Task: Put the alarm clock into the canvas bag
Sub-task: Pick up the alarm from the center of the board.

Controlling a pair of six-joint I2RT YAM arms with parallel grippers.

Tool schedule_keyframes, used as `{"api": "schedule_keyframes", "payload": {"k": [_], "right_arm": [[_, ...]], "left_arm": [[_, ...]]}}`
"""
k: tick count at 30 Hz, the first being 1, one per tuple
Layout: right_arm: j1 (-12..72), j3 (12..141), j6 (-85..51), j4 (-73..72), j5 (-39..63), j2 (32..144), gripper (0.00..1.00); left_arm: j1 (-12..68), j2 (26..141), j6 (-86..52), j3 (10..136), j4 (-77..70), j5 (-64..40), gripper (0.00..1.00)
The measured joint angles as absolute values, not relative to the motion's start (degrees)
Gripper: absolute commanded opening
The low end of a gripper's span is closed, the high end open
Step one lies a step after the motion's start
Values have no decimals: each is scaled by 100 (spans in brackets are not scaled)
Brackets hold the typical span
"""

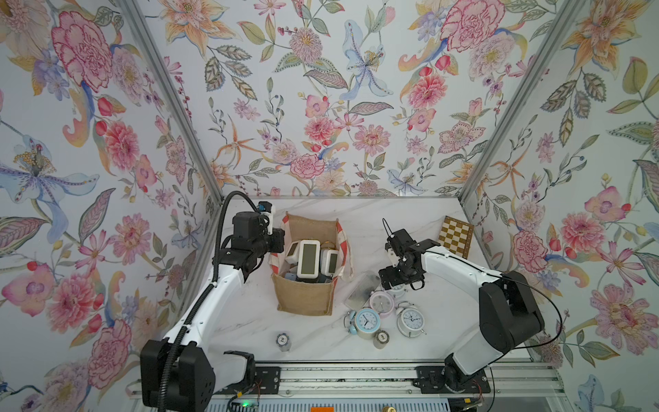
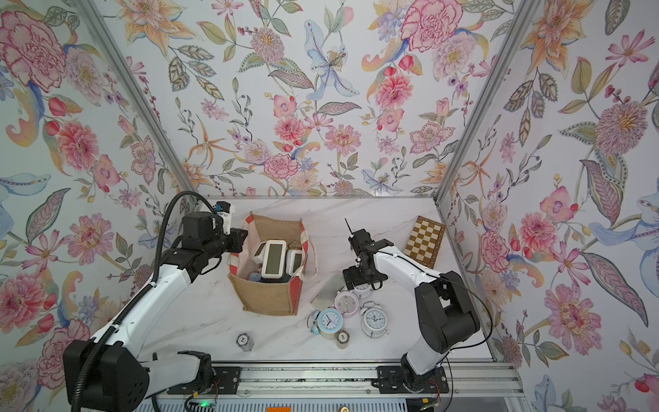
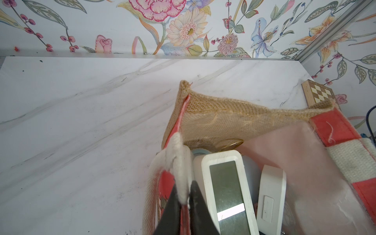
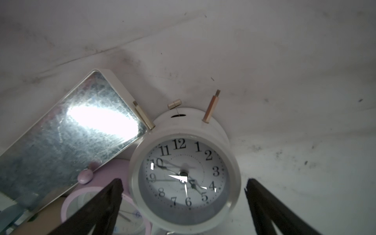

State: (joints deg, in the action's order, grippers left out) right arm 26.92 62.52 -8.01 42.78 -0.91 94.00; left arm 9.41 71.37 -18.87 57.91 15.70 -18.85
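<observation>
The tan canvas bag [image 1: 306, 298] [image 2: 271, 298] [image 3: 234, 118] stands upright mid-table with several white digital clocks [image 1: 308, 258] inside. My left gripper [image 1: 276, 246] [image 3: 184, 195] is shut on the bag's white handle at its left striped side. My right gripper [image 1: 396, 281] [image 4: 184, 181] hangs open over a white round alarm clock [image 4: 205, 154]; its black fingers [image 4: 114, 193] stand either side of the dial without touching it. In both top views that clock is mostly hidden under the gripper.
A mirror-faced flat clock [image 1: 362, 290], a pink clock [image 1: 381, 302], a blue clock [image 1: 366, 321] and a white twin-bell clock [image 1: 410, 320] crowd the right gripper. A chessboard [image 1: 455, 236] lies far right. A chip stack [image 1: 283, 340] and small cylinder [image 1: 381, 338] sit near the front.
</observation>
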Motion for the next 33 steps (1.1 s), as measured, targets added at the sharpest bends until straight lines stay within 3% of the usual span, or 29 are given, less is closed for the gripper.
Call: {"api": "schedule_keyframes", "payload": {"k": [24, 33], "right_arm": [[2692, 6252, -751, 4276, -104, 9450, 73], [2689, 6506, -751, 4523, -268, 9260, 71]], "left_arm": [[941, 7144, -1887, 5791, 1573, -1887, 14], [941, 7164, -1844, 5804, 1634, -1887, 25]]}}
